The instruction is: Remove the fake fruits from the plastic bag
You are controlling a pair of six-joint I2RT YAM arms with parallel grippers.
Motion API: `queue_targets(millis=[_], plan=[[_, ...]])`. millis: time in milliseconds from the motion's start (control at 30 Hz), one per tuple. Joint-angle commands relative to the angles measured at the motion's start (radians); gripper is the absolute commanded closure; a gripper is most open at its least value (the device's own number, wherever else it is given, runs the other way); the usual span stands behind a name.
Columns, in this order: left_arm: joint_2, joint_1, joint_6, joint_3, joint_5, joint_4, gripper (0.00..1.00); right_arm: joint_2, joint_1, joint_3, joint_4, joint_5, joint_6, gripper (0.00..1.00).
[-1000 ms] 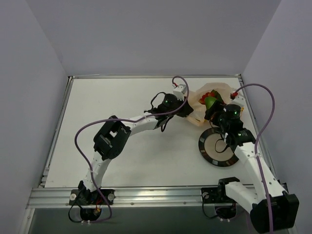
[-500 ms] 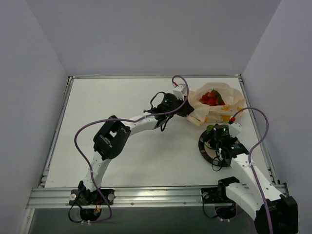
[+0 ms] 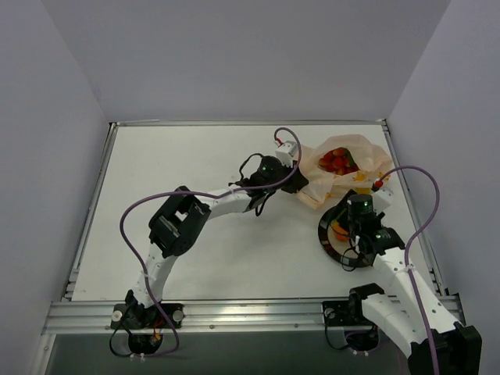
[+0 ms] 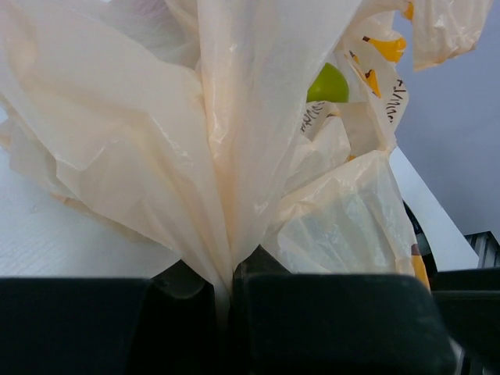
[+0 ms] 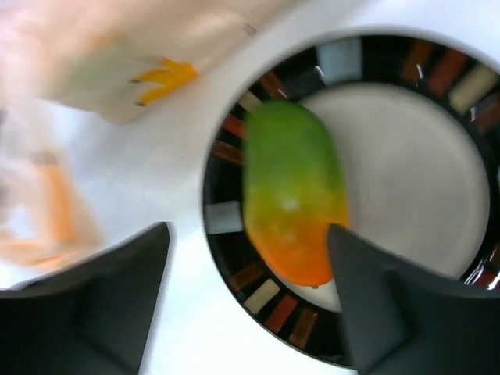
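Observation:
The plastic bag (image 3: 348, 168) lies crumpled at the back right of the table, its mouth open to the top. Red berries (image 3: 336, 160) show inside it. My left gripper (image 3: 301, 181) is shut on a gathered fold at the bag's left edge (image 4: 226, 156), the jaws (image 4: 223, 273) pinching the film. A green apple-like ball (image 4: 328, 82) shows through the bag. The orange-green mango (image 5: 293, 199) lies on the plate's rim, free of the fingers; its orange end shows in the top view (image 3: 338, 227). My right gripper (image 5: 248, 234) hangs open just above it (image 3: 349, 221).
The black-rimmed round plate (image 3: 332, 246) sits in front of the bag, near the right arm; its patterned rim (image 5: 281, 312) fills the right wrist view. The right table edge and side wall are close to the bag.
My right gripper carried the mango from the bag back to the plate and opened. The mango now lies on the plate. The left gripper kept its hold on the bag.

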Motion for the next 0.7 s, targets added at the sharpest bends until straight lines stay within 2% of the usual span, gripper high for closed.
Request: queue_targets(millis=[0,33,67,133,300,467,600,633,667], plan=[[-0.089,-0.014,0.008,-0.015,-0.019,0.061,0.98,-0.013,0.009,0.121,0.046,-0.049,-0.117,0.39],[-0.093,-0.017,0.011,-0.026,-0.024,0.063,0.98,0.004,0.011,0.14,0.088,-0.059,-0.145,0.55],[-0.1,-0.019,0.013,-0.031,-0.024,0.063,0.98,0.025,0.011,0.161,0.102,-0.067,-0.169,0.78],[-0.112,-0.028,0.028,-0.042,-0.038,0.058,0.98,0.122,0.013,0.242,0.151,-0.102,-0.247,0.89],[-0.136,-0.035,0.036,-0.098,-0.094,0.058,0.98,0.41,0.006,0.412,0.239,-0.102,-0.366,0.88],[-0.143,-0.035,0.019,-0.14,-0.117,0.078,0.98,0.666,-0.012,0.482,0.336,-0.094,-0.393,0.83],[-0.155,-0.039,0.02,-0.149,-0.124,0.083,0.98,0.751,-0.056,0.496,0.42,-0.099,-0.369,0.8],[-0.158,-0.039,0.023,-0.152,-0.13,0.083,0.98,0.765,-0.064,0.496,0.453,-0.106,-0.361,0.78],[-0.161,-0.039,0.026,-0.154,-0.139,0.083,0.98,0.789,-0.07,0.496,0.475,-0.11,-0.351,0.72]])
